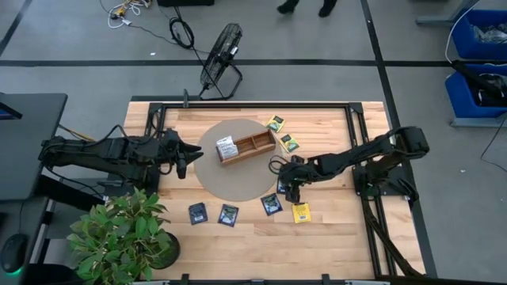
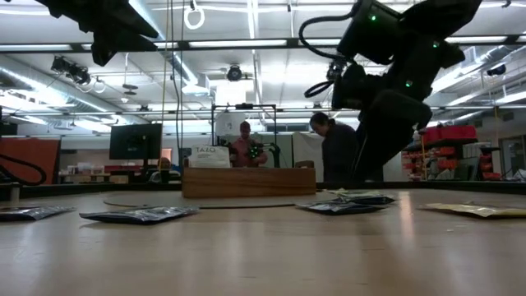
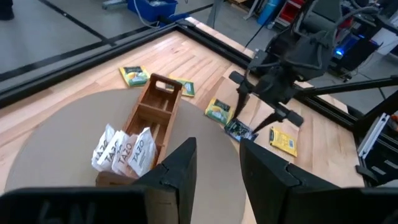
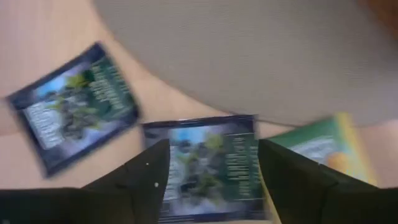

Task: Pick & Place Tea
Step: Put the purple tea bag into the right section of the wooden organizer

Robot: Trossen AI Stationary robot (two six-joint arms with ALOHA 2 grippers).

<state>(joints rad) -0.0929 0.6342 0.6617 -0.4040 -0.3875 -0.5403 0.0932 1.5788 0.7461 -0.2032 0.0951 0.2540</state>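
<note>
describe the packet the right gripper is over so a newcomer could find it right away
Start at the round grey mat in the middle of the table, with the wooden tray on it. At the mat's edge on the right arm's side, the open right gripper straddles a dark navy packet. Unlike the other navy packets, it partly overlaps a green-yellow packet.

White tea packets [image 3: 121,151] in wooden tray [image 3: 152,112], right gripper [image 3: 256,115] fingers apart

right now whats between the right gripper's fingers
A dark navy tea packet lies flat between the right gripper's spread fingers, seen in the right wrist view, beside the round grey mat. Not gripped.
</note>
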